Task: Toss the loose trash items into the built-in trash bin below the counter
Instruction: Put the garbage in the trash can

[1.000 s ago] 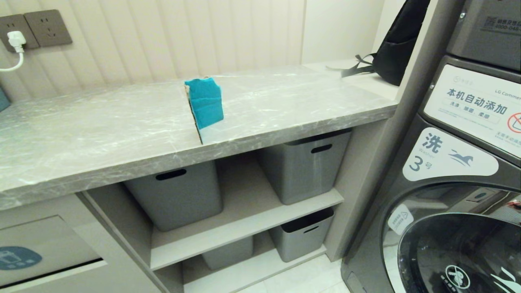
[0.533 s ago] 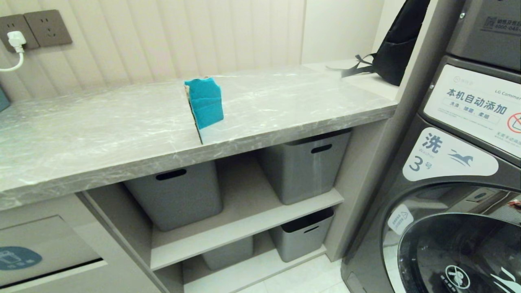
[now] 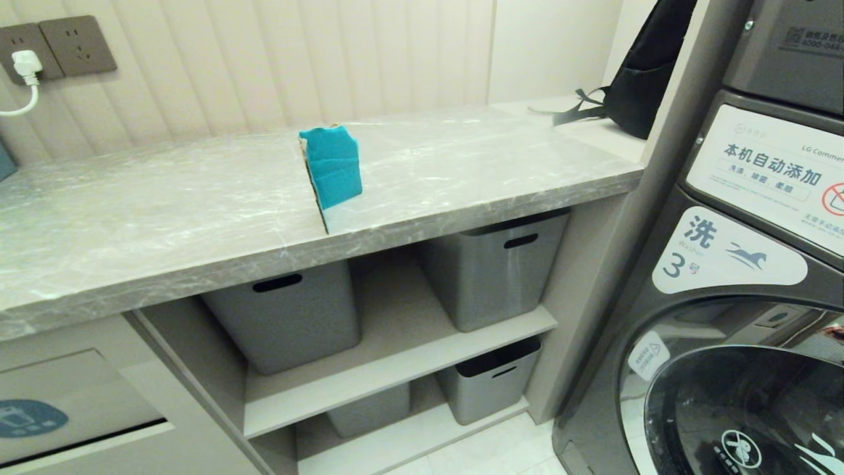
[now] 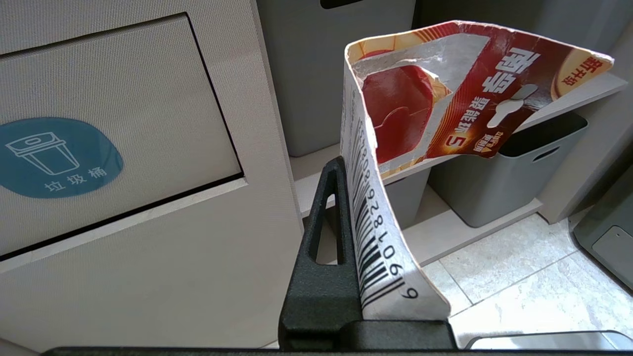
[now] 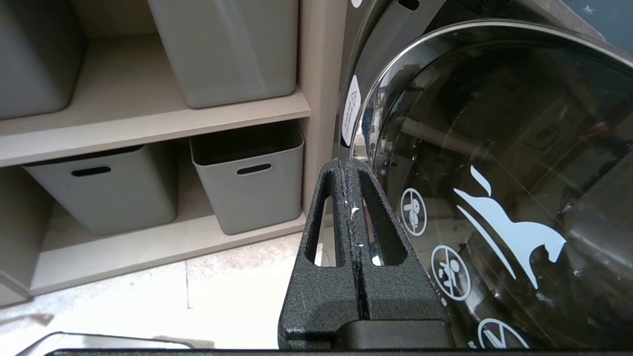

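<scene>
On counter (image 3: 165, 218): one cardboard piece (image 3: 331, 168).

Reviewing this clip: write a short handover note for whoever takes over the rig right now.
Left gripper: shut on the bent red-orange blister card, low before the beige built-in trash bin flap with its round blue sticker; flap closed.
Right gripper: shut, empty, parked low by the dark front-loading washer door.
Folded teal-and-brown cardboard piece stands on the grey marble-patterned counter.
No water bottle in view; cannot tell whether it is binned.
Left: drop the card through the flap, then fetch the cardboard.
</scene>
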### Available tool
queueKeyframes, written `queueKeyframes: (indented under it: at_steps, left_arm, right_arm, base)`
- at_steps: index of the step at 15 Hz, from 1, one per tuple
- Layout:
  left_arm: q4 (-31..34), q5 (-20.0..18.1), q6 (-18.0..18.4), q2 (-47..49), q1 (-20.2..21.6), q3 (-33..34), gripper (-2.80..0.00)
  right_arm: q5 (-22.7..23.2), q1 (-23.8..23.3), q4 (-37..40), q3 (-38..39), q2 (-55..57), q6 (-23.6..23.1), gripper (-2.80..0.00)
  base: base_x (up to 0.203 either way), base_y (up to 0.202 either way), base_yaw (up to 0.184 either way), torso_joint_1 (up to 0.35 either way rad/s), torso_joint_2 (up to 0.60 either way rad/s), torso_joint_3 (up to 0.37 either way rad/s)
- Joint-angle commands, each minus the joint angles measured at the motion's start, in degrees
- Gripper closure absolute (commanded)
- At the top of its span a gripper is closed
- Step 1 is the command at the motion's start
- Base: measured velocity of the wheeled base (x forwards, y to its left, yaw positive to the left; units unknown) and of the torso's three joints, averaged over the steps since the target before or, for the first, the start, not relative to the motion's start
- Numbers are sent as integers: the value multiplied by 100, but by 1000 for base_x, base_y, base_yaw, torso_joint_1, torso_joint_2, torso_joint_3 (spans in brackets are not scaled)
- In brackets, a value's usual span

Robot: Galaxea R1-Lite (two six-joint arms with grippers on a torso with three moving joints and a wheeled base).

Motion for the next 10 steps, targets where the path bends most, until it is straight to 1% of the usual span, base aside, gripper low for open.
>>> queueKeyframes:
  at_steps: [1, 4, 6, 7, 10]
  left_arm:
    - [5, 0, 2, -2, 1, 0, 0]
    - [-4, 0, 53, -2, 1, 0, 0]
    - [-4, -26, 152, -11, 1, 0, 0]
    - [5, -18, 134, -11, 1, 0, 0]
    - [-4, 47, -189, -11, 1, 0, 0]
  right_arm:
    - [5, 2, 2, 0, -9, -36, 0]
    - [12, 2, -7, 0, -9, -45, 0]
    - [14, 2, -7, 0, -9, -45, 0]
    - [14, 2, 2, 0, -9, -45, 0]
    - [14, 2, 2, 0, -9, -62, 0]
  base:
    - [0, 0, 0, 0, 0, 0]
    - [0, 0, 0, 0, 0, 0]
    - [0, 0, 0, 0, 0, 0]
    - [0, 0, 0, 0, 0, 0]
    - [0, 0, 0, 0, 0, 0]
